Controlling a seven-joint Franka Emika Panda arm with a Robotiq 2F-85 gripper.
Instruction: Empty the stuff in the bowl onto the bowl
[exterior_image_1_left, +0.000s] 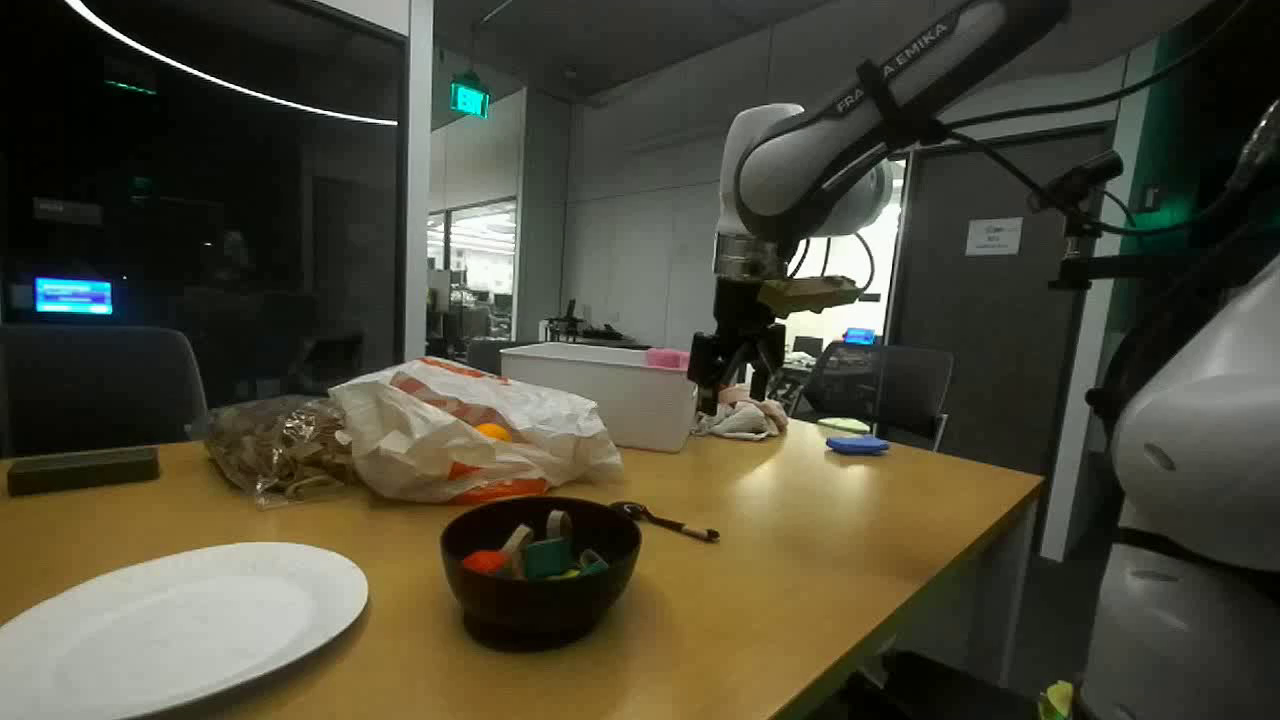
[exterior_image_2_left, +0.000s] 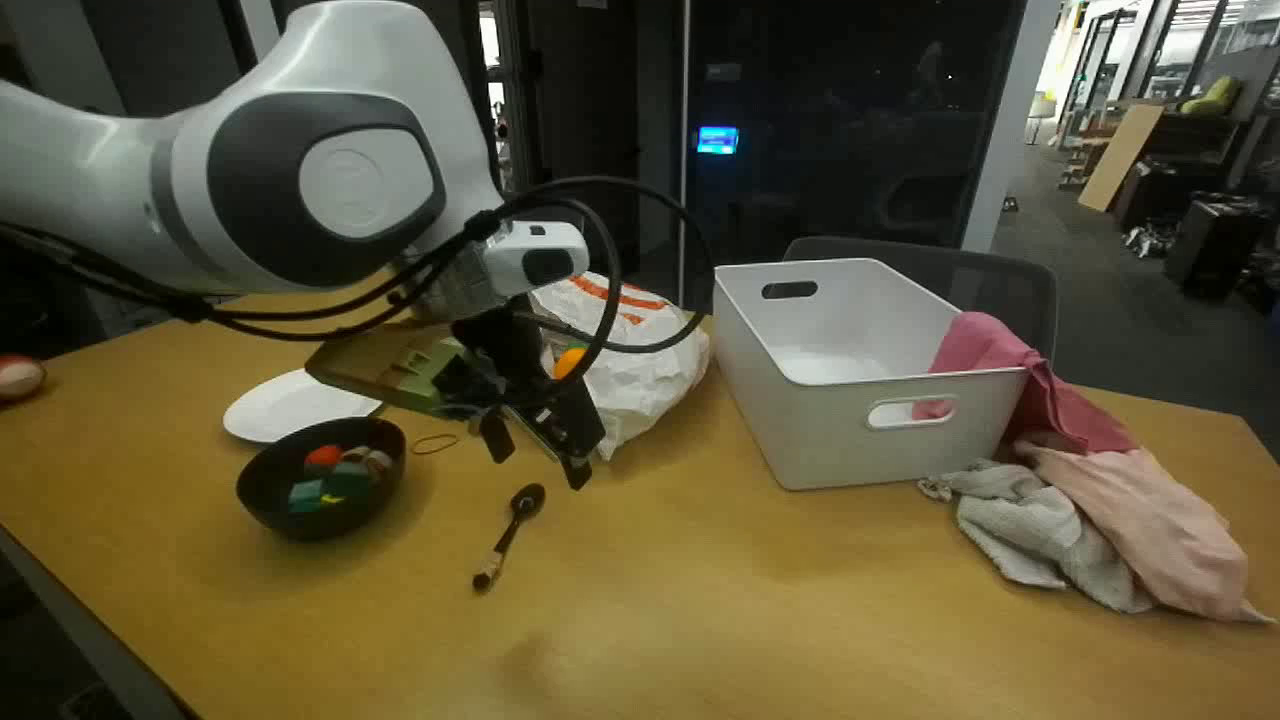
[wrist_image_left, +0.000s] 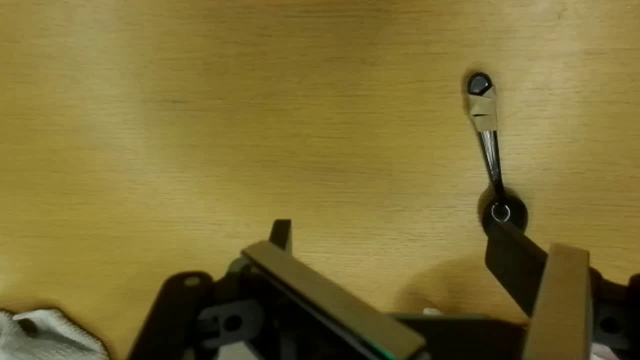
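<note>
A dark bowl (exterior_image_1_left: 545, 612) stands upright on the table and holds several small coloured pieces (exterior_image_1_left: 546, 558), orange, teal and beige. The bowl (exterior_image_2_left: 262, 500) and its pieces (exterior_image_2_left: 348, 478) show in both exterior views. A white plate (exterior_image_1_left: 180, 625) lies flat near it, with nothing on it; this plate (exterior_image_2_left: 290, 408) shows in both exterior views. My gripper (exterior_image_1_left: 735, 395) is open and empty above the table, away from the bowl. In an exterior view the gripper (exterior_image_2_left: 537, 458) hangs near the bag. In the wrist view its fingers (wrist_image_left: 395, 245) are wide apart. The bowl is out of the wrist view.
A black spoon (exterior_image_2_left: 510, 540) lies near the bowl; the spoon (wrist_image_left: 491, 155) also shows in the wrist view. A white bag (exterior_image_1_left: 470, 430), a clear bag (exterior_image_1_left: 285, 450), a white bin (exterior_image_2_left: 840, 440) and cloths (exterior_image_2_left: 1140, 510) stand around. A blue item (exterior_image_1_left: 857, 445) lies near the table's edge.
</note>
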